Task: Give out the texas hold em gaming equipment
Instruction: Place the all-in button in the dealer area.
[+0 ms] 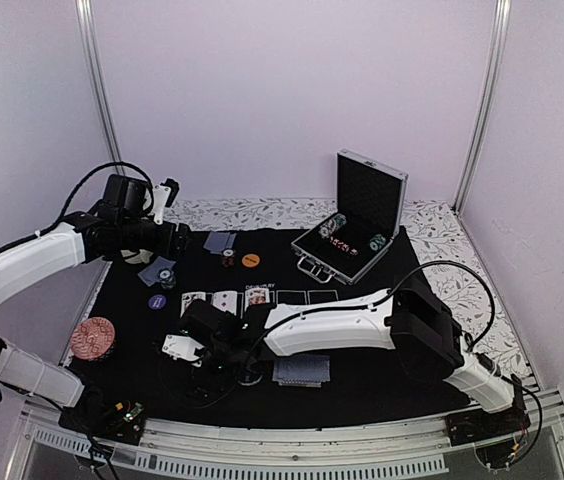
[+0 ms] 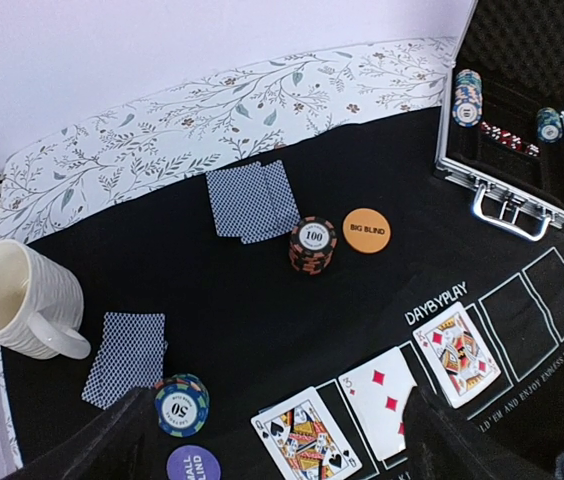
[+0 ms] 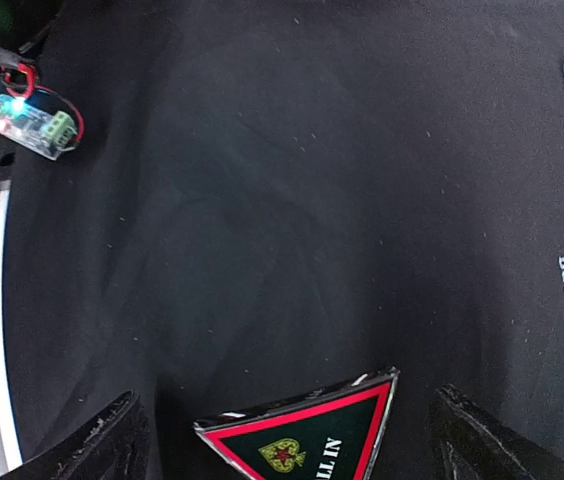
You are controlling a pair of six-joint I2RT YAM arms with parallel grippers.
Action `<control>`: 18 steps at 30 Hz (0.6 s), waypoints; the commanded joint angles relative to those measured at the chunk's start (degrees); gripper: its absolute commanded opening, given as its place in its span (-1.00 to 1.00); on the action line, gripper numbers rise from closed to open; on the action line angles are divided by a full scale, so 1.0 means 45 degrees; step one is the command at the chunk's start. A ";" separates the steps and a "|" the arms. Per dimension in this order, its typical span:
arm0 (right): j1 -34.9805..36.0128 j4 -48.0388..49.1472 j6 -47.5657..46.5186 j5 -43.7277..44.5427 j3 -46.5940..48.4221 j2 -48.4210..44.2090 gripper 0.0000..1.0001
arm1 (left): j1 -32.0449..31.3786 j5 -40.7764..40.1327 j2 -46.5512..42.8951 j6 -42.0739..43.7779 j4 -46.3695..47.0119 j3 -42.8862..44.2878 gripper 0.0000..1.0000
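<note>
A red-edged black triangle marker point(image 3: 312, 435) lies flat on the black mat between the fingers of my right gripper point(image 3: 292, 440), which is open with a gap on each side. My left gripper point(image 2: 282, 440) hangs open high above the mat with nothing in it. Below it lie three face-up cards point(image 2: 387, 395), two face-down card pairs point(image 2: 252, 200) point(image 2: 127, 357), and chip stacks point(image 2: 313, 245) point(image 2: 182, 404). An orange disc point(image 2: 366, 230) and a purple disc point(image 2: 193, 465) also lie there. A face-down deck point(image 1: 300, 370) lies near the right arm.
An open silver case point(image 2: 507, 190) holding more chips stands at the mat's far right. A cream mug point(image 2: 12, 300) sits at the mat's left edge. A round reddish patterned object point(image 1: 93, 337) lies front left. A small circuit board point(image 3: 27, 115) is at the near table rail.
</note>
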 commanded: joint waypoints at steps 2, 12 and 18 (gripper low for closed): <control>0.0141 -0.0086 -0.0536 -0.0243 0.0306 -0.1316 0.98 | 0.0171 0.0209 0.0113 0.0071 0.0169 -0.0076 0.73; -0.0258 0.0981 -0.0593 0.1807 -0.2819 -0.5198 0.98 | 0.0169 0.0419 0.0111 0.0175 0.0218 -0.0086 0.73; -0.1783 0.1141 0.1774 0.1972 -0.6030 -0.7681 0.98 | 0.0166 0.0613 0.0092 0.0198 0.0325 -0.0135 0.72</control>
